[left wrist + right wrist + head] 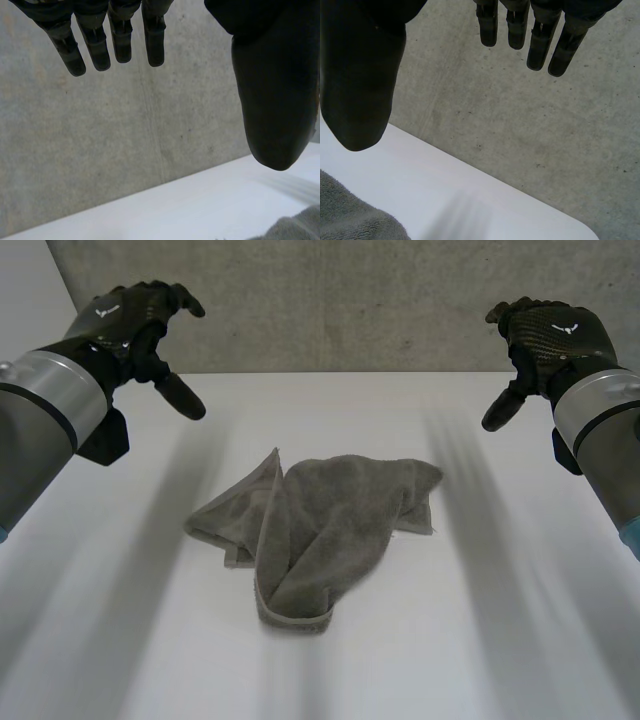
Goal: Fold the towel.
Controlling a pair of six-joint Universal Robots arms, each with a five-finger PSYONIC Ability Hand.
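**Towel crumpled mid-table; both hands open and clear of it**

1. Work surface. The white table point(480, 640) runs from in front of the towel to well beyond it. The bare surface surrounds the towel on every side.

2. Towel. The grey towel point(320, 530) lies in a loose, crumpled heap on the table, unfolded into no regular shape. One hemmed end bunches up on its near side. A flatter flap spreads to its left, and a broader lobe extends to its right. Neither hand touches it.

3. Left hand. The left hand point(135, 325) is held beyond the towel and well to its left, off the cloth. In the left wrist view its fingers point(97, 47) hang straight and spread, with the thumb apart from them. Nothing lies between thumb and fingers, so the hand is open and empty. A strip of the towel point(295, 227) shows past the thumb tip.

4. Right hand. The right hand point(545, 335) is held beyond the towel and well to its right, roughly level with the left hand. In the right wrist view its fingers point(540, 45) are straight and separated, and the thumb stands apart. This hand is also open and holds nothing. Part of the towel point(350, 217) shows beneath the thumb.

5. Background. A grey concrete wall point(350, 300) stands behind the table's far edge, beyond the towel and both hands.
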